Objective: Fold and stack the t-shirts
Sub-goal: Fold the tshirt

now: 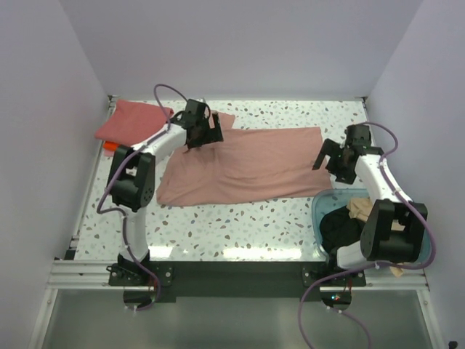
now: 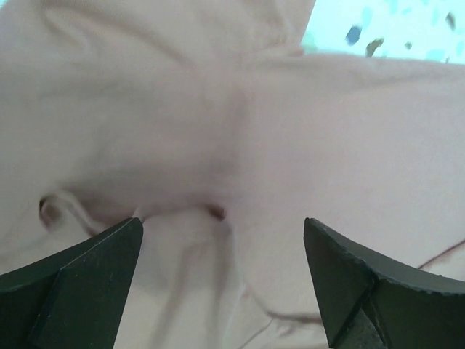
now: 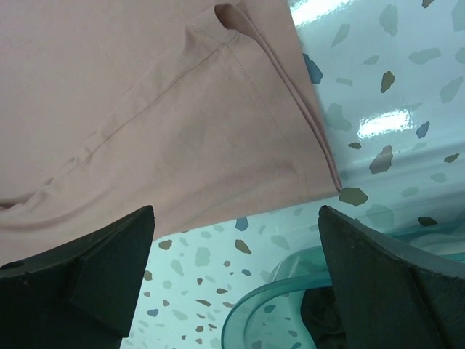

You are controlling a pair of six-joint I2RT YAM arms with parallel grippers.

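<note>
The dusty pink t-shirt (image 1: 247,167) lies folded lengthwise in a long band across the middle of the table. My left gripper (image 1: 200,137) hangs open over its back left end; in the left wrist view it (image 2: 221,247) is spread wide over wrinkled pink cloth (image 2: 218,131), holding nothing. My right gripper (image 1: 330,161) is open at the shirt's right end; in the right wrist view it (image 3: 236,240) is above bare table just off the pink hem (image 3: 182,123). A folded coral red shirt (image 1: 131,120) lies at the back left, with an orange one (image 1: 109,147) showing under it.
A translucent blue tub (image 1: 323,218) stands at the front right, holding a black shirt (image 1: 345,227) and a tan one (image 1: 361,209); its rim (image 3: 269,298) shows in the right wrist view. White walls enclose the speckled table (image 1: 240,225).
</note>
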